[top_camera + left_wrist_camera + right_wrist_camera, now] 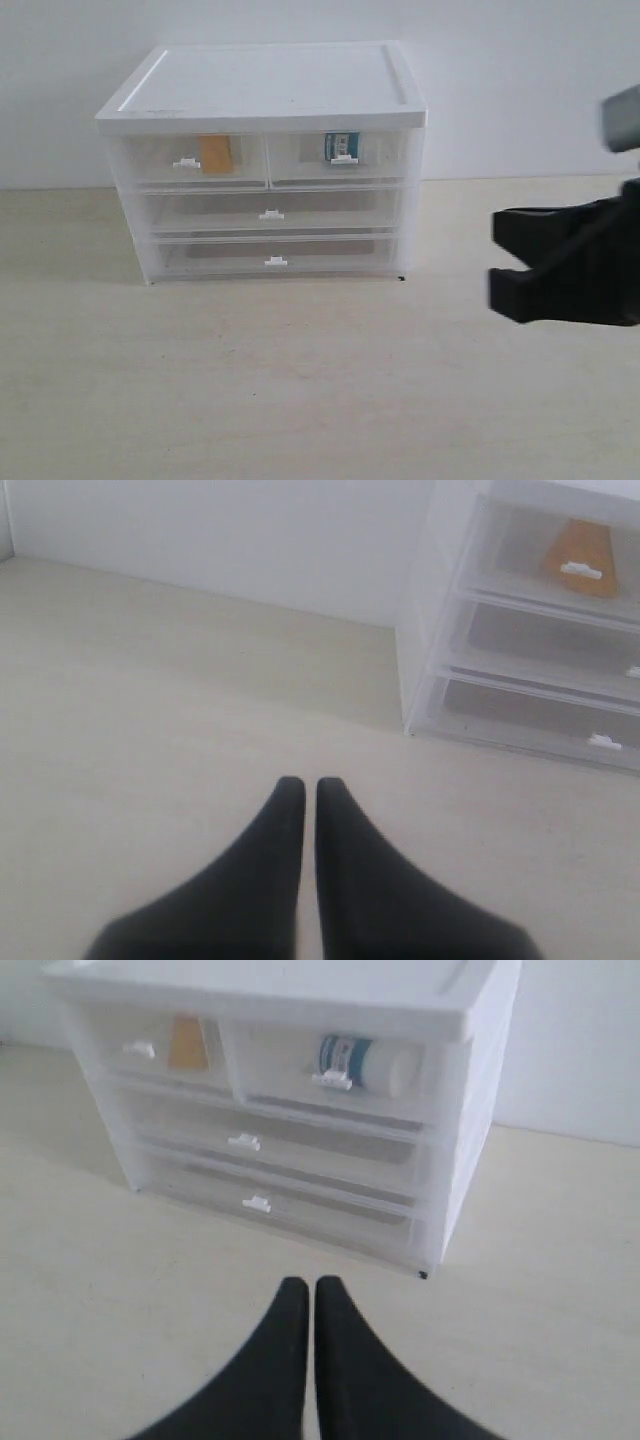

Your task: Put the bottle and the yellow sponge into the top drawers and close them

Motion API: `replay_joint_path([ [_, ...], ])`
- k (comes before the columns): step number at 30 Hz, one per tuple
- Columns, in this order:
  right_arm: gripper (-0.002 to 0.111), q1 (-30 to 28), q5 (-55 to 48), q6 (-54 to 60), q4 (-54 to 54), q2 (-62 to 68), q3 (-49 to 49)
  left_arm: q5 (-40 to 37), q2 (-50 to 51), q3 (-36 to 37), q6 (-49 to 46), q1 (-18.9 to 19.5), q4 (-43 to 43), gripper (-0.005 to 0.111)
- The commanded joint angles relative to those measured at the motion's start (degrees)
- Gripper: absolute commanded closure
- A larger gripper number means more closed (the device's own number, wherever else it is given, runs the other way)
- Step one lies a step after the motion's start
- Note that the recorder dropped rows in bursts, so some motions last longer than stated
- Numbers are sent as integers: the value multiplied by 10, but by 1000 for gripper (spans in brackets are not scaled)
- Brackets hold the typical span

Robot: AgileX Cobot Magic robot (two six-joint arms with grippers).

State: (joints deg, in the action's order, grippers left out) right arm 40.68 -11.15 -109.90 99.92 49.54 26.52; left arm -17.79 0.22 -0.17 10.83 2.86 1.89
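Drawers told the story: both top drawers (pixel 380 158) of the cabinet (pixel 265 85) sat pushed in flush at the table's (pixel 250 380) far edge. The yellow sponge (pixel 216 154) stood in the left one and the bottle (pixel 365 1063) lay on its side in the right. The left gripper (pixel 302 785) hung pinched together over bare table off the cabinet's front left corner. The right gripper (pixel 302 1285), likewise empty, seemingly closed too, faced the front right corner.

Beige table (pixel 300 390), white wall (pixel 520 80), 2 lower drawers (pixel 330 210)
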Motion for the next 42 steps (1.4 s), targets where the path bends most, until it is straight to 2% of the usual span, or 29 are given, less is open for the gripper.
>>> replay_joint_path([
  [1, 108, -45, -8, -22, 0, -151, -69, 0, -2, 2, 2, -2, 3, 103],
  [8, 108, -115, 15, -35, 0, -376, -182, 0, -2, 2, 2, -2, 3, 103],
  [14, 108, -121, 45, -37, -3, -495, -233, 0, -2, 2, 2, -2, 3, 103],
  [19, 108, -121, 68, -42, -8, -495, -236, 0, -2, 2, 2, -2, 3, 103],
  [27, 108, -121, 99, -100, -85, -495, -236, 0, -2, 2, 2, -2, 3, 103],
  [31, 108, -121, 123, -100, -86, -495, -236, 0, -2, 2, 2, -2, 3, 103],
  [33, 108, -121, 108, -82, -122, -495, -236, 0, -2, 2, 2, -2, 3, 103],
  [35, 108, -121, 82, 6, -231, -495, -236, 0, -2, 2, 2, -2, 3, 103],
  [38, 108, -121, 62, 202, -407, -495, -241, 0, -2, 2, 2, -2, 3, 103],
  [41, 108, -121, 45, 431, -598, -495, -242, 0, -2, 2, 2, -2, 3, 103],
  [42, 108, -121, 45, 573, -716, -495, -242, 0, -2, 2, 2, -2, 3, 103],
])
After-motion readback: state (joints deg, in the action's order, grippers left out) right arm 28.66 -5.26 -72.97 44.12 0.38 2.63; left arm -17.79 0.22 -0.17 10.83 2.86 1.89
